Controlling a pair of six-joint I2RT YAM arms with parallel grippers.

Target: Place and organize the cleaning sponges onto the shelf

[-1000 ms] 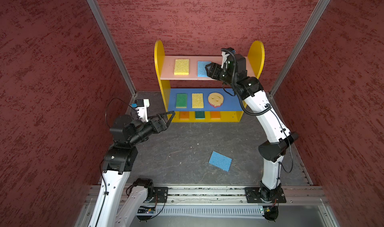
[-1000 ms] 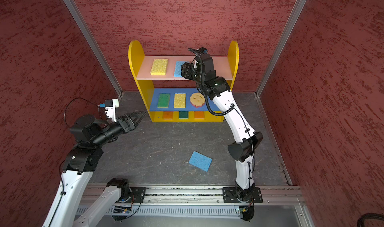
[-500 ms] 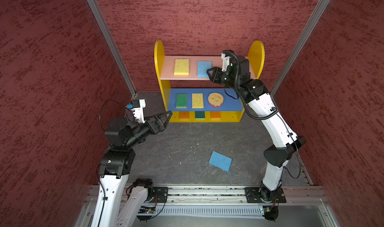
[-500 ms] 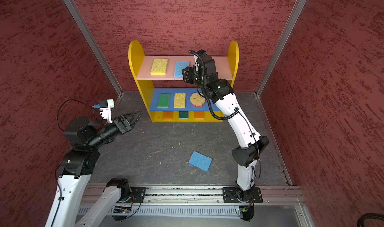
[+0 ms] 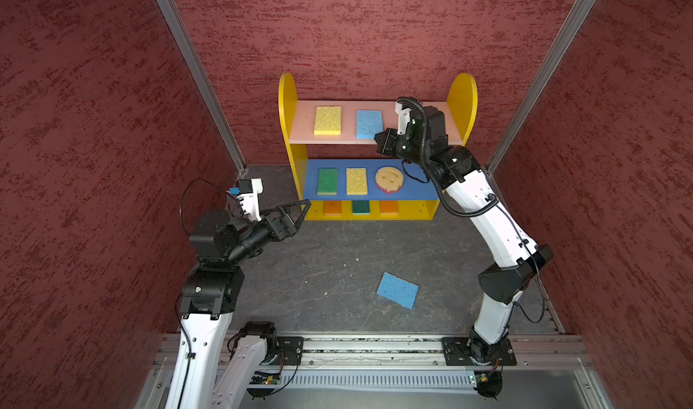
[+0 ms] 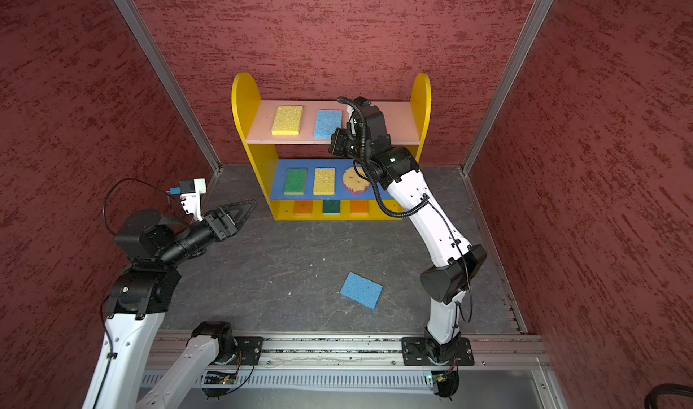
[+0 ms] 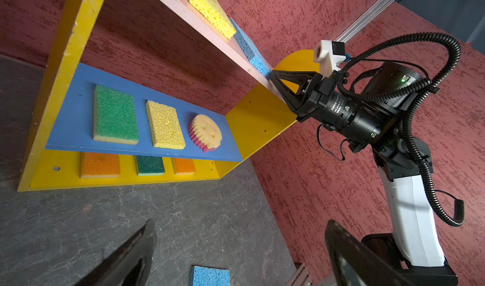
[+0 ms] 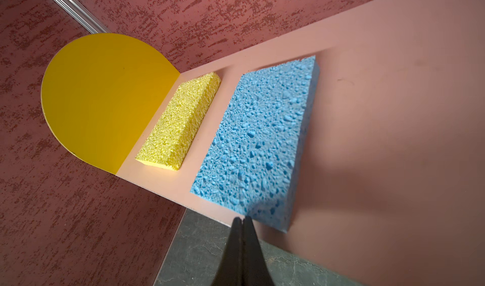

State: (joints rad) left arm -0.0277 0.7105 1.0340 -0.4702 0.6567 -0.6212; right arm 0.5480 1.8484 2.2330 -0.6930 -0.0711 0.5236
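The shelf [image 5: 287, 99] stands at the back wall. Its pink top board holds a yellow sponge [image 5: 328, 120] and a blue sponge [image 5: 369, 124]. On the blue board lie a green sponge [image 5: 327, 181], a yellow one [image 5: 356, 181] and the round smiley sponge [image 5: 390, 179]. Two orange sponges [image 5: 332, 208] flank a dark green one [image 5: 360, 207] on the bottom board. Another blue sponge [image 5: 397, 290] lies on the floor. My right gripper [image 8: 242, 219] is shut and empty, at the top board's front edge by the blue sponge's [image 8: 257, 137] near corner. My left gripper [image 5: 305, 206] is open and empty, left of the shelf's foot.
Red textured walls close in the dark stone floor [image 5: 337, 261] on three sides. A metal rail [image 5: 356, 351] with both arm bases runs along the front. The right arm [image 5: 487, 216] rises in front of the shelf's right end.
My right gripper has shut its jaws and drawn back from over the blue sponge to the top board's front edge. The left arm has shifted only slightly.
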